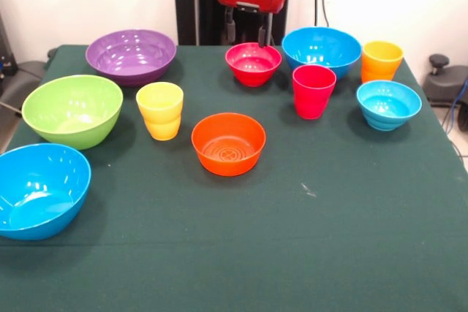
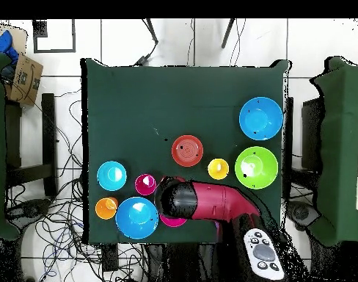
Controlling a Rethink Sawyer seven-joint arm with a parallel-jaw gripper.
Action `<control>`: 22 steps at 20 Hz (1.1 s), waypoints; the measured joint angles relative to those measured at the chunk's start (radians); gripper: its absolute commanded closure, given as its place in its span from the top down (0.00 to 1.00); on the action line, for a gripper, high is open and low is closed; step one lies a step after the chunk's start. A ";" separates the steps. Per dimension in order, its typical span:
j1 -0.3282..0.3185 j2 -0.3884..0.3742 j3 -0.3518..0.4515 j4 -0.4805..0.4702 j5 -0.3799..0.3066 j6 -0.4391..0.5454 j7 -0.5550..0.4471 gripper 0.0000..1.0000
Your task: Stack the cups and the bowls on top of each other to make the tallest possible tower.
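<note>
Cups and bowls lie scattered singly, mouths up, across the dark green cloth-covered table; no tower exists yet, and every piece stands apart from its neighbours, presumably so that each can be gripped by the rim without disturbing another. Directions below are read on the front view. At centre sits the medium glossy orange plastic bowl, the likely base. At its 10 o'clock stands the small yellow stepped plastic tumbler; further out at 9 o'clock the large lime green plastic bowl, at 11 o'clock the large purple plastic bowl, and at 8 o'clock a large blue plastic bowl at the table's edge. At 12 o'clock rests the small red plastic bowl, directly beneath the red and black arm's gripper, whose two dark fingers hang spread well above the bowl, holding nothing; this suggests the red bowl is the first piece to be taken. At 2 o'clock stands the red-pink plastic tumbler, with the second large blue plastic bowl just behind it, the orange stepped plastic tumbler beyond, and the small light blue plastic bowl outermost. All surfaces are smooth and glossy, with tapered walls suited to nesting.
</note>
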 measured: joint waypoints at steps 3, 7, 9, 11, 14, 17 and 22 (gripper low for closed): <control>0.000 0.000 0.000 0.000 -0.002 -0.004 0.000 1.00; 0.000 0.001 0.000 0.000 -0.002 -0.018 0.000 1.00; 0.000 0.002 0.000 0.000 -0.002 -0.025 0.000 1.00; 0.000 0.004 0.000 0.000 -0.002 -0.034 0.000 1.00; -0.001 0.006 0.000 0.000 -0.002 -0.041 0.000 1.00; -0.001 0.006 0.000 0.000 -0.002 -0.041 0.000 1.00; -0.008 0.006 0.000 0.000 -0.002 -0.041 0.000 1.00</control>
